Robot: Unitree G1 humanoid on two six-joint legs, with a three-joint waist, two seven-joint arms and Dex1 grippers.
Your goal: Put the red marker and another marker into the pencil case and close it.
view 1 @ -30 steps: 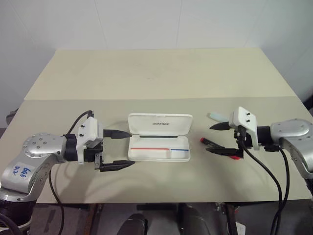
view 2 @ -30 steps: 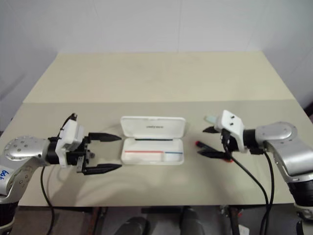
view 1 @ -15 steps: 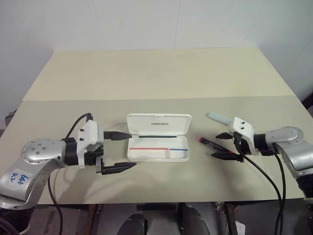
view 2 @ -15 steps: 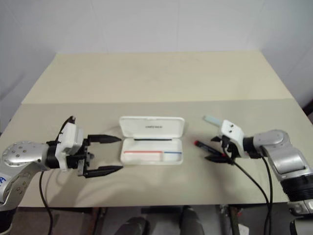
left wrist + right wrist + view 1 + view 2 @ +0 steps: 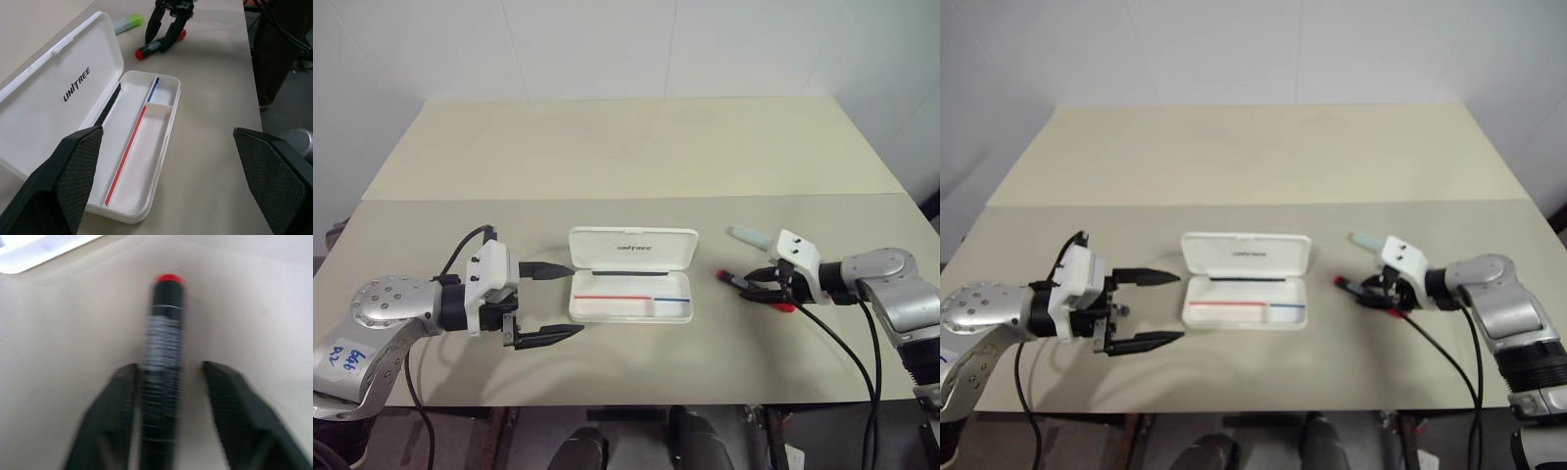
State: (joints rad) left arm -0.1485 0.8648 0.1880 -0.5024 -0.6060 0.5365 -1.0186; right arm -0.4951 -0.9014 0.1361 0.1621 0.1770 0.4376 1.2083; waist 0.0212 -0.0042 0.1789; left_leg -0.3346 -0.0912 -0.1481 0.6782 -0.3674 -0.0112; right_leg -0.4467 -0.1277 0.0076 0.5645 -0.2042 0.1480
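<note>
On the table, at nine o'clock, my left fingers are spread wide, holding nothing. One pencil case lies open at the centre. At three o'clock are two markers: my right fingers straddle the red marker, and another marker lies just beyond.

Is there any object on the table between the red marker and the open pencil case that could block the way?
Nothing visible does. The red marker lies between the fingers of the right gripper, and only bare table separates it from the pencil case, which lies open. The pale green marker lies farther back, off that line.
</note>
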